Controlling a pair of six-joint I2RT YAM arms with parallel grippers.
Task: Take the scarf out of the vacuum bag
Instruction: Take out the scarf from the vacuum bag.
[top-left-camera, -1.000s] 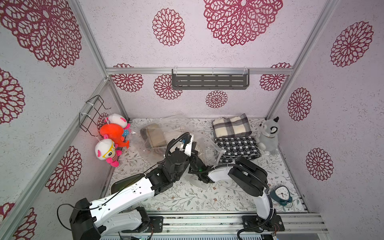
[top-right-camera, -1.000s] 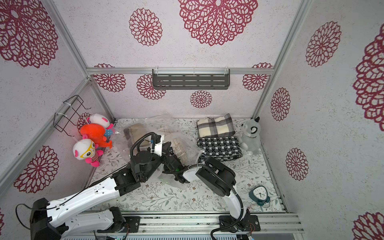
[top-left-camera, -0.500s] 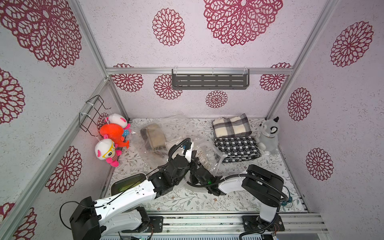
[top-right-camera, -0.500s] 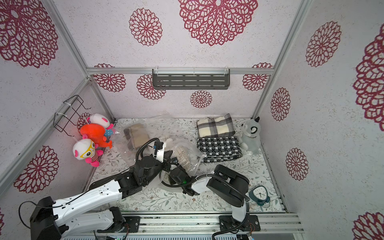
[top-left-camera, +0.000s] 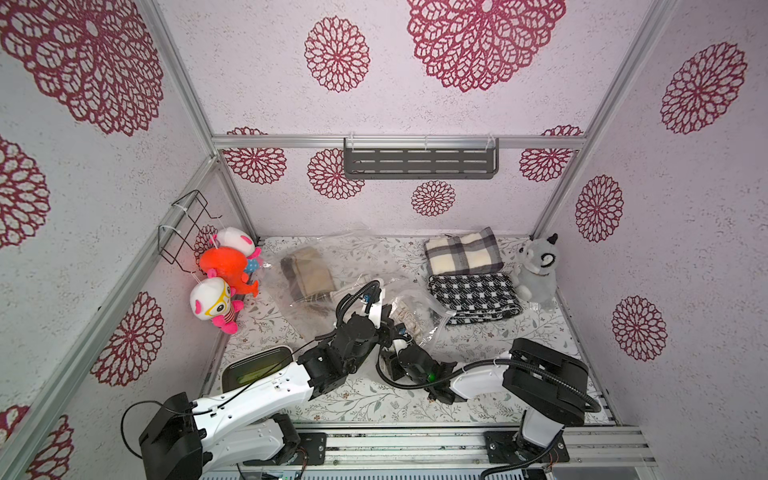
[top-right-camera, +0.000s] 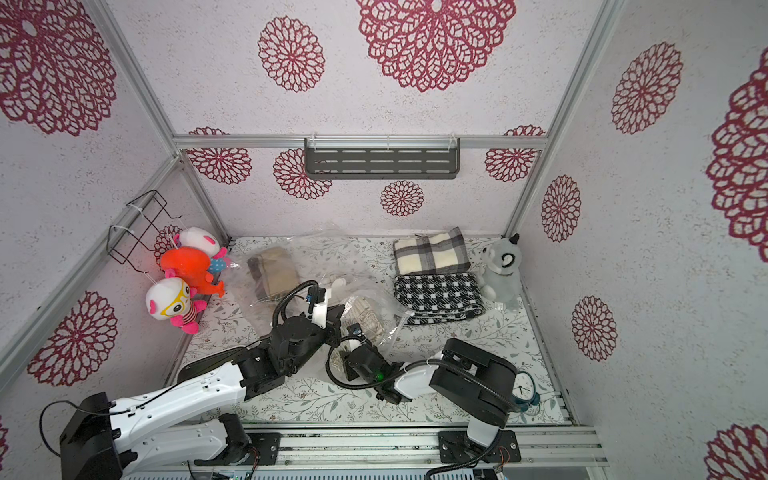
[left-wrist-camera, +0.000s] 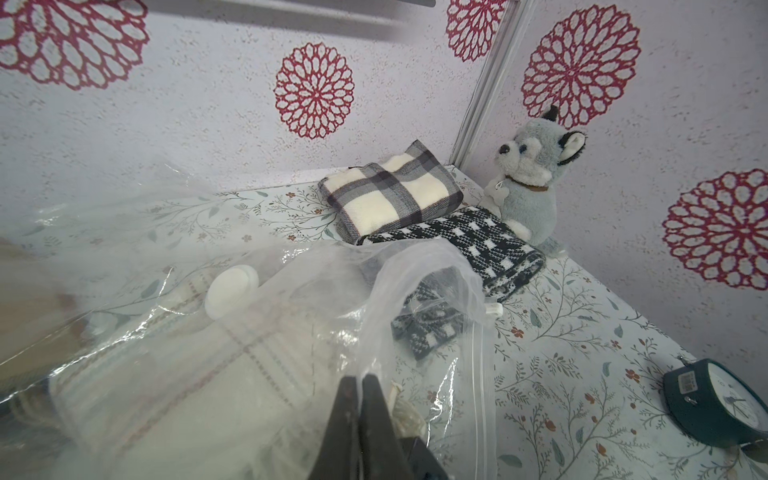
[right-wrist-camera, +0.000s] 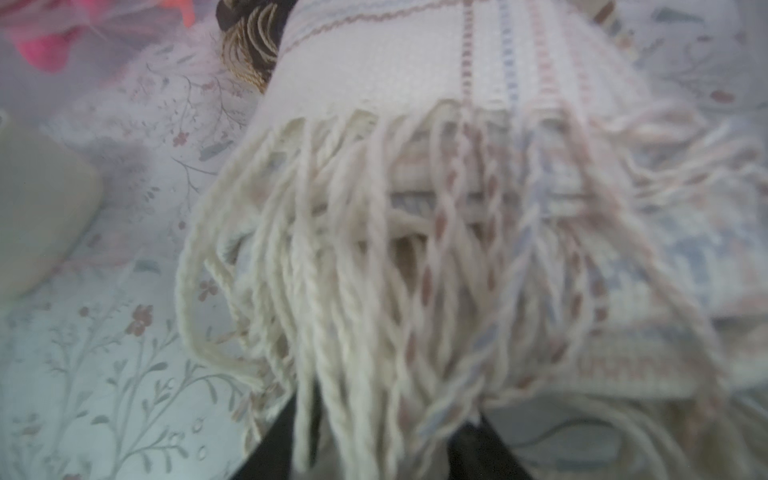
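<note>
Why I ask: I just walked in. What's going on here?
Two robot arms are working a cream fringed scarf out of a clear vacuum bag. The left gripper is shut on the bag's plastic near its mouth. The right gripper is at the scarf's fringe with its jaws apart, tassels between them. The scarf is not yet out.

You have bright, even, diffuse light in both top views, with only faint shadows beneath the arms on the surface (top-left-camera: 490, 345). Your right wrist view is blurred, the scarf (right-wrist-camera: 395, 187) fringe soft. The vacuum bag (left-wrist-camera: 340, 266) glints in the left wrist view, its nearest folds defocused.
</note>
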